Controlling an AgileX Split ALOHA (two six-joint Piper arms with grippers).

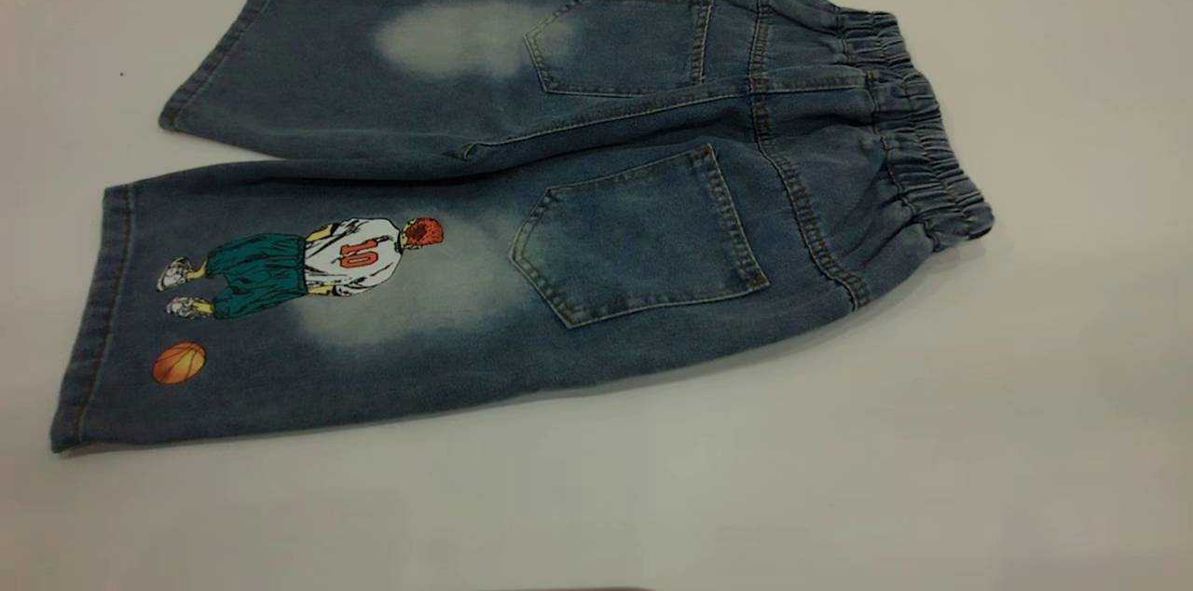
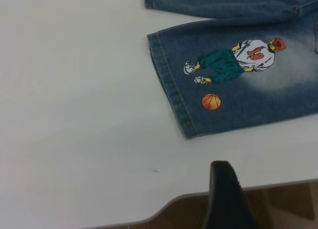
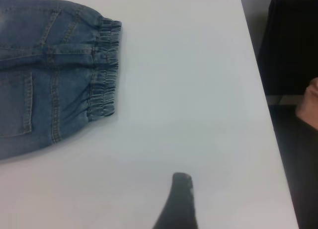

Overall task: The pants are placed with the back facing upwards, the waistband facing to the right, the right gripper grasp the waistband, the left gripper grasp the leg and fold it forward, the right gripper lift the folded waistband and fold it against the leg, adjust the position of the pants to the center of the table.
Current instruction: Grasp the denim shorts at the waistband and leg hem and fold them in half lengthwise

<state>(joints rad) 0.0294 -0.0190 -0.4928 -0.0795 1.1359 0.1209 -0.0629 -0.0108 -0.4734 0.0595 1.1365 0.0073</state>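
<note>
The blue denim pants [image 1: 596,199] lie flat on the table with the back and both patch pockets up. The gathered waistband [image 1: 918,144] is at the right. The printed leg [image 1: 280,311] lies nearer the front, and the plain leg [image 1: 373,60] lies behind it. Neither gripper shows in the exterior view. In the left wrist view a black part of my left gripper [image 2: 224,191] hangs over the table's edge, well apart from the printed leg [image 2: 233,85]. In the right wrist view my right gripper [image 3: 180,201] hovers over bare table, apart from the waistband [image 3: 103,70].
The white table [image 1: 932,442] stretches wide in front of the pants, with only a narrow strip behind them. Its rounded corner and edge [image 2: 268,187] run just by the left gripper, with brown floor beyond. Past the table's right edge [image 3: 263,90] stands a dark object [image 3: 293,40], and part of a person's hand [image 3: 310,107] shows.
</note>
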